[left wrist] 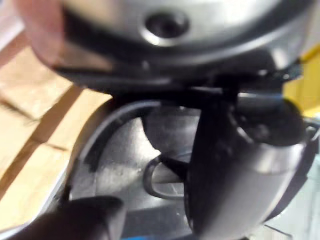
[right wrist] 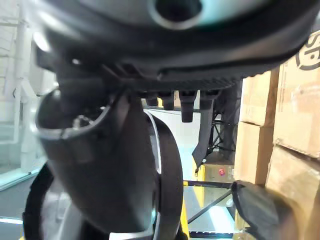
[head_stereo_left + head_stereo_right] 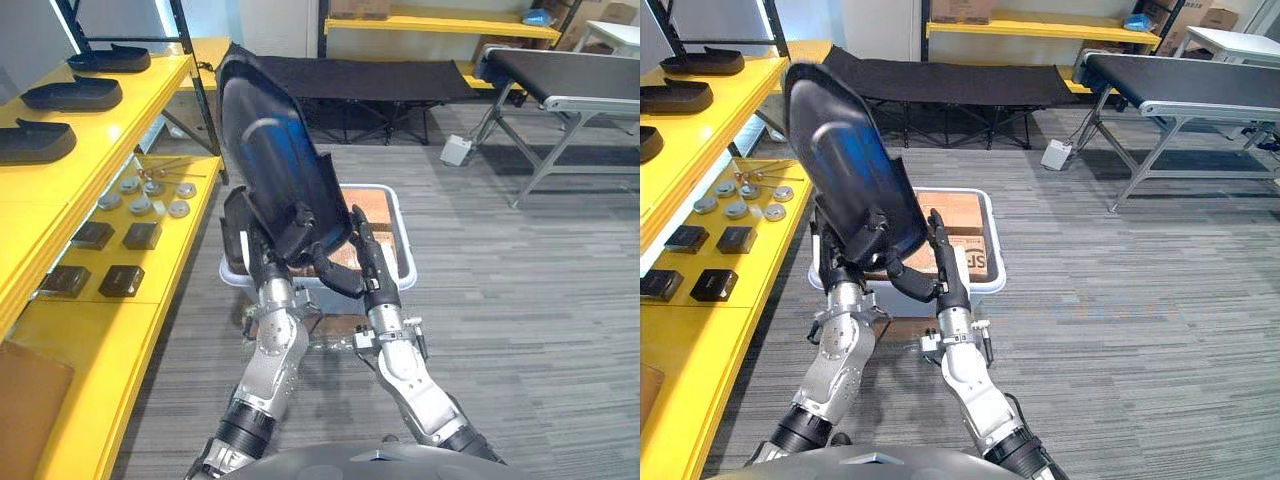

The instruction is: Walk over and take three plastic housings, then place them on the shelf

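Note:
A large black plastic housing stands tilted upright, lifted above a white bin. My left hand grips its lower left edge, fingers curled over the shell. On the lower right, my right hand has its fingers against the edge and its thumb hooked under. In the right wrist view the thumb lies across the housing's rim. Three more black housings lie in a row on the yellow shelf's upper level at the left.
Cardboard boxes fill the bin. The shelf's lower level carries small black boxes and metal discs. A black cot stands beyond the bin, and a conveyor at the far right. Grey carpet lies open to the right.

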Controlling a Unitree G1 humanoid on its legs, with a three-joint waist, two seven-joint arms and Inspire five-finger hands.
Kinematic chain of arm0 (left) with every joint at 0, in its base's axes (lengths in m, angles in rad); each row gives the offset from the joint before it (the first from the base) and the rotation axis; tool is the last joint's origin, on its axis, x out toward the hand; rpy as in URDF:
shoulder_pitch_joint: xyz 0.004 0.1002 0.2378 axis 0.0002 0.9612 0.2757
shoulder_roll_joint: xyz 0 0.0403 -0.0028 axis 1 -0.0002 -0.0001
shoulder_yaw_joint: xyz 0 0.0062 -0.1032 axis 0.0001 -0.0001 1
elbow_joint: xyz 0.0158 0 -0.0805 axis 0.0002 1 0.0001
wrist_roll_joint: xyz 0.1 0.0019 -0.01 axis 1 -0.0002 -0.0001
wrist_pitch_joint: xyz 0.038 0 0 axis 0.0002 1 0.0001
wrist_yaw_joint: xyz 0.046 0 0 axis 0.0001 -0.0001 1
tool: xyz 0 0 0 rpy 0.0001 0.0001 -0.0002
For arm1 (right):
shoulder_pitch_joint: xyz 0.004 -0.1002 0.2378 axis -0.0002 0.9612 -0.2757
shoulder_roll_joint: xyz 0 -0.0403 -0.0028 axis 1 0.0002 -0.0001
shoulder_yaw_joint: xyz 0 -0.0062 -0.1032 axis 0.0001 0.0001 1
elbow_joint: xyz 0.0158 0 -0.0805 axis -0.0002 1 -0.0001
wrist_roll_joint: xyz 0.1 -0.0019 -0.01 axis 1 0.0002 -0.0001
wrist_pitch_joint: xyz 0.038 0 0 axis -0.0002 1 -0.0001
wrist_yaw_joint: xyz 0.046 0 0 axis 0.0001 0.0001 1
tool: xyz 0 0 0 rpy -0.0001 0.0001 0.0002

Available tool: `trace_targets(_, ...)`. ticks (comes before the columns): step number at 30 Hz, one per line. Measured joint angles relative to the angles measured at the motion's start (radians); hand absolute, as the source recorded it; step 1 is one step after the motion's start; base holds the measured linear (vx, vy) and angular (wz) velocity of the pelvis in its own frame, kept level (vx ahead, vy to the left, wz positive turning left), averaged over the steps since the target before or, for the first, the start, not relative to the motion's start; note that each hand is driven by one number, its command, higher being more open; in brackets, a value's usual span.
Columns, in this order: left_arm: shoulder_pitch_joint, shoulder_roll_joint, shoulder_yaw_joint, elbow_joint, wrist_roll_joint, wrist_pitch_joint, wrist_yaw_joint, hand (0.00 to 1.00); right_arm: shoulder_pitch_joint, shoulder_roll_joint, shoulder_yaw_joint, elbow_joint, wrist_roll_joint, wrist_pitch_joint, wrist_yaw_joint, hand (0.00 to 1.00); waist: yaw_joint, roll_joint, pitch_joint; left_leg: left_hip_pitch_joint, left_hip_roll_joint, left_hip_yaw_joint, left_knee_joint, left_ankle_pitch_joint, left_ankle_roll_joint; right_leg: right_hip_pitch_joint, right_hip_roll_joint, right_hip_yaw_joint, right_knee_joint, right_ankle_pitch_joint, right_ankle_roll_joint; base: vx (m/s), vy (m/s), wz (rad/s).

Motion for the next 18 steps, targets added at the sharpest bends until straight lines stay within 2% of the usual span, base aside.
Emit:
trace_targets(2, 0.019, 0.005, 0.035, -0.03, 0.119, 0.015, 0.061, 0.0, 0.004, -0.007, -0.001, -0.01, 0.031, 0.001, 0.005, 1.0, 0.0, 0.015, -0.009, 0.0, 0.0, 0.0, -0.002, 0.0, 0.0, 0.001, 0.0, 0.0, -0.001, 0.0, 0.0, 0.0, 0.0, 0.0)
trace_targets(6, 0.064, 0.01, 0.122, -0.083, 0.213, 0.029, 0.12, 0.0, 0.061, -0.024, -0.021, -0.029, 0.09, 0.003, 0.042, 1.0, -0.002, 0.028, -0.017, 0.0, 0.0, -0.002, -0.003, -0.004, -0.005, 0.002, 0.0, -0.001, -0.002, -0.002, 0.0, 0.0, 0.0, 0.0)
trace_targets(12, 0.144, 0.045, 0.172, -0.096, 0.251, 0.052, 0.167, 0.0, 0.106, -0.044, -0.052, -0.144, 0.192, -0.006, 0.148, 1.0, -0.003, 0.035, -0.021, 0.0, 0.0, -0.003, -0.003, -0.013, -0.01, 0.001, 0.0, -0.001, -0.005, -0.004, 0.002, 0.0, 0.0, 0.0)
trace_targets(16, 0.19, 0.046, 0.182, -0.095, 0.251, 0.051, 0.181, 0.0, 0.115, -0.042, -0.092, -0.213, 0.295, -0.061, 0.244, 1.0, -0.003, 0.037, -0.022, -0.001, 0.0, -0.001, -0.002, -0.016, -0.012, 0.001, 0.0, -0.001, -0.01, -0.003, 0.001, 0.0, 0.0, 0.0)
trace_targets(18, 0.195, 0.046, 0.2, -0.095, 0.243, 0.048, 0.179, 0.0, 0.125, -0.041, -0.118, -0.219, 0.326, -0.067, 0.27, 1.0, -0.005, 0.038, -0.023, -0.001, -0.001, 0.0, -0.001, -0.017, -0.013, 0.001, 0.001, 0.0, -0.012, -0.002, 0.0, 0.0, 0.0, 0.0)
